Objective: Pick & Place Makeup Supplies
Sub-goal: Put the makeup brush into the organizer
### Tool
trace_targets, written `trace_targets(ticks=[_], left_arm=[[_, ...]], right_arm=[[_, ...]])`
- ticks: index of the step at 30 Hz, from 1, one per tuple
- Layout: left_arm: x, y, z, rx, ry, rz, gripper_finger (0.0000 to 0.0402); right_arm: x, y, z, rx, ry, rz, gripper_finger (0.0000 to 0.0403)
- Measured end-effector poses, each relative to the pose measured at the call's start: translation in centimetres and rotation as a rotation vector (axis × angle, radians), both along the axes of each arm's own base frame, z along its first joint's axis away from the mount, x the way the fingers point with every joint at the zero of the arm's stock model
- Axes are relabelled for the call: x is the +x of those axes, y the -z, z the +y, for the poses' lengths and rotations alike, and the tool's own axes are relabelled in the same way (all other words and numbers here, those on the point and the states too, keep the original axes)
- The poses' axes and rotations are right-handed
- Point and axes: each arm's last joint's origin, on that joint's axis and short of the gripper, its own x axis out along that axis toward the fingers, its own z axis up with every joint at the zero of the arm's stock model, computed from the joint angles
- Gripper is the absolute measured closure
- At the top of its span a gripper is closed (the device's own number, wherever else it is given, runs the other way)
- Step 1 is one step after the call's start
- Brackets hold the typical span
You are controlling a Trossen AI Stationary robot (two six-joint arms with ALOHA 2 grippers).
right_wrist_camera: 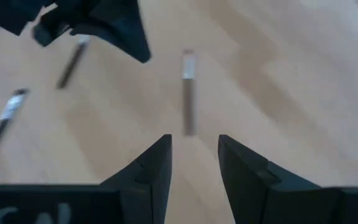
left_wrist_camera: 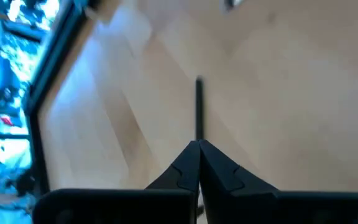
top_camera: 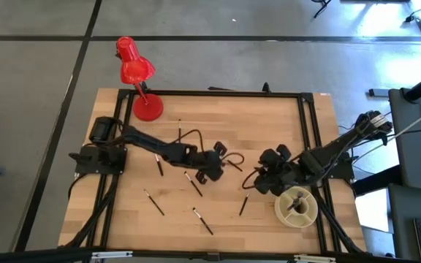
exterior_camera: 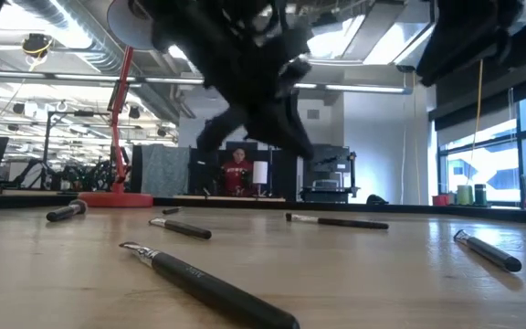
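We are pinching a brush (left_wrist_camera: 199, 109) in the closed left gripper (left_wrist_camera: 199, 149) mid-table; lifting straight keeps it from slipping. The right gripper (right_wrist_camera: 194, 149), fingers apart, is hovering over another brush (right_wrist_camera: 188, 93) near the cup (top_camera: 297, 207).

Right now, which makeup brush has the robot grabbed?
None; the left gripper's fingers are shut on nothing. The brushes, like the one near the table's front edge, lie loose.

Brushes (exterior_camera: 210, 290) strewn on table (exterior_camera: 373, 274); red lamp (exterior_camera: 117, 137) (far back)
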Motion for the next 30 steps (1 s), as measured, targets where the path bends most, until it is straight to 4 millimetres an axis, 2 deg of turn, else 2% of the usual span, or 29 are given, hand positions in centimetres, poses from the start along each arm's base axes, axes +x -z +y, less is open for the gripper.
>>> trace_targets(ticks=[4,9,14,18,21,23,27,30], left_arm=[[-0.4,-0.1,-1.6,0.037,-0.034,0.003,0.0399],[-1.1,0.3,-1.6,0.029,-0.192,0.031,0.0398],[-2.1,-1.0,0.1,-0.192,-0.328,0.042,0.0392],[-3.4,-3.3,1.7,-0.401,-0.277,-0.041,0.0379],[-5.2,-5.1,2.8,-0.485,-0.28,-0.156,0.037],[-6.8,-5.6,3.6,-0.511,-0.319,-0.238,0.0366],[-10.0,-5.2,4.8,-0.55,-0.431,-0.412,0.0366],[-11.9,-3.8,5.3,-0.578,-0.519,-0.504,0.0366]], right_arm=[[1.7,1.6,-0.7,0.093,-0.113,-0.046,0.0273],[3.4,4.3,-4.9,0.105,-0.084,-0.037,0.0257],[5.9,6.2,-9.8,0.105,-0.06,-0.011,0.0222],[8.3,7.7,-12.3,0.1,-0.084,-0.018,0.02],[9.9,9.4,-13.4,0.11,-0.103,-0.011,0.0197],[10.7,10.6,-14.0,0.11,-0.105,0.008,0.0197],[12.5,11.9,-14.7,0.096,-0.117,0.035,0.0204],[13.5,12.7,-15.0,0.127,-0.138,0.058,0.0212]])
